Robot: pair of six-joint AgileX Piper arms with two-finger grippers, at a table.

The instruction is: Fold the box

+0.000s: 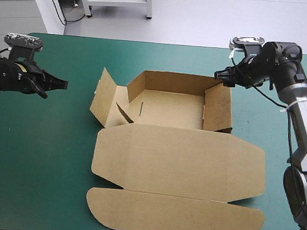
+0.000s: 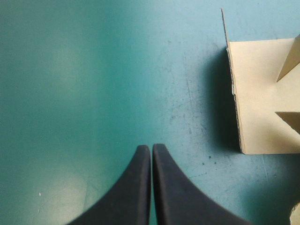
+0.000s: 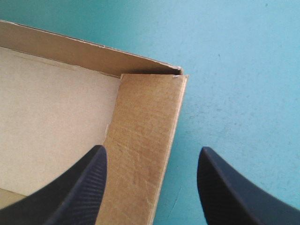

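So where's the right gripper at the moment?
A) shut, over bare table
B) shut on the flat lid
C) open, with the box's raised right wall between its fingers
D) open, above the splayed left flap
C: the right gripper has its fingers apart, one over the floor of the box, one over the teal-green cover, the right wall between them.

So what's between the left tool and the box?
Nothing but bare cover. In the high view the shut left tool points at the box across that stretch; the left wrist view agrees.
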